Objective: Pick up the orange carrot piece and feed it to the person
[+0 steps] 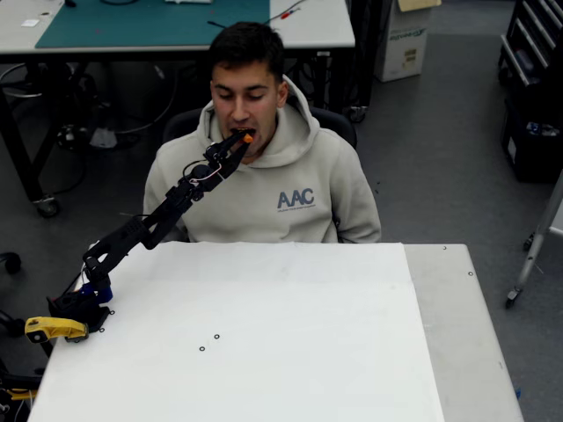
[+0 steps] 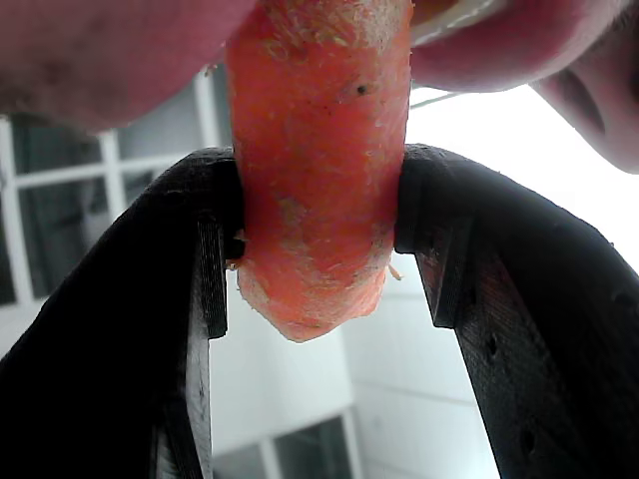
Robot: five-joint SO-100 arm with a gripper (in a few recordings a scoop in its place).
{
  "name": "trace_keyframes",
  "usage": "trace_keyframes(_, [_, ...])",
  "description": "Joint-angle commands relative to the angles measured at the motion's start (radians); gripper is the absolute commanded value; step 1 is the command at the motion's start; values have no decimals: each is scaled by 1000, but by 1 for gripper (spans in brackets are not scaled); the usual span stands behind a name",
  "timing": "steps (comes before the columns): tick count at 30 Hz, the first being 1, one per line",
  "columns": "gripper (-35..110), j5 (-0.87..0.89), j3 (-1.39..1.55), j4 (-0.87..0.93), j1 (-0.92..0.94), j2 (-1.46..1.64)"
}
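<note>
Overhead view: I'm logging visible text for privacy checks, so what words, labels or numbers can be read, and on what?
"AAC" on the chest of the person's hoodie; the smaller line under it is too small to read.
Print on the cardboard box by the desk is too blurred to read.
</note>
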Motion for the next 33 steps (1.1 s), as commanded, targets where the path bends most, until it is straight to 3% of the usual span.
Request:
trace_keyframes(1, [-3,-20,-29,-18,5,46])
trace_keyframes(12, [0,-20,-32,-18,3,48])
trace_keyframes(23, [24,-5,-46,-18,14,60])
trace_keyframes(33, [23,-5,-35,-18,29,60])
